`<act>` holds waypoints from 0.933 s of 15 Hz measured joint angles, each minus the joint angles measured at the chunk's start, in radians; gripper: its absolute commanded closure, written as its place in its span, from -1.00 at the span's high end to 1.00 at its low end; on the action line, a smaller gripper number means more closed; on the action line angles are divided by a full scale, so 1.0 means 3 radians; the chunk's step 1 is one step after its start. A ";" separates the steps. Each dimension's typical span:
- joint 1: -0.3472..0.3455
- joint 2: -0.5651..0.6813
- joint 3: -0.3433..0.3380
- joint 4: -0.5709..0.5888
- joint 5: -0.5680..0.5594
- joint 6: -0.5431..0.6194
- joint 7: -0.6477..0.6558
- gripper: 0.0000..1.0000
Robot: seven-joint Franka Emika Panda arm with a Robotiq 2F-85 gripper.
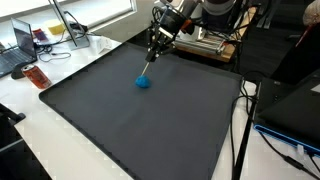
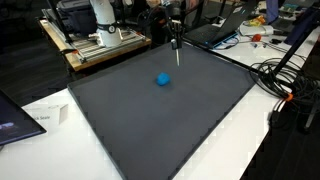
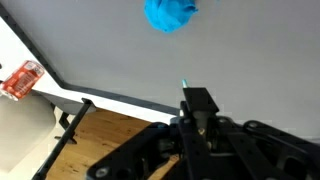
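Observation:
A small crumpled blue object (image 1: 144, 82) (image 2: 162, 80) lies near the middle of a dark grey mat (image 1: 150, 130) (image 2: 170, 130). My gripper (image 1: 153, 50) (image 2: 176, 40) hangs above the mat's far edge, behind the blue object and apart from it. Its jaws are shut on a thin pen (image 1: 150, 62) (image 2: 178, 55) that points down at the mat. In the wrist view the gripper (image 3: 197, 105) fills the bottom, only the pen's teal tip (image 3: 184, 86) pokes out, and the blue object (image 3: 171, 13) sits at the top edge.
A red can (image 1: 37, 77) (image 3: 20, 80) and a laptop (image 1: 15, 45) sit beside the mat. A metal frame (image 2: 100, 40) stands behind it. Cables (image 2: 285, 80) trail past one corner, and a paper slip (image 2: 45, 118) lies near another laptop (image 2: 10, 120).

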 measured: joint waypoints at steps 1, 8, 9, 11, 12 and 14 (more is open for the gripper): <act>-0.0027 -0.0012 0.0057 0.0124 0.0159 0.0079 -0.0201 -0.94; -0.0409 0.0192 0.0449 0.1127 0.1236 0.0684 -0.1406 -0.94; -0.0556 0.0265 0.0610 0.1268 0.1254 0.0841 -0.1436 -0.94; -0.0961 0.0435 0.1065 0.1538 0.1251 0.1192 -0.1438 -0.94; -0.1122 0.0533 0.1239 0.1666 0.1249 0.1351 -0.1441 -0.94; -0.1359 0.0739 0.1490 0.1923 0.1245 0.1609 -0.1476 -0.94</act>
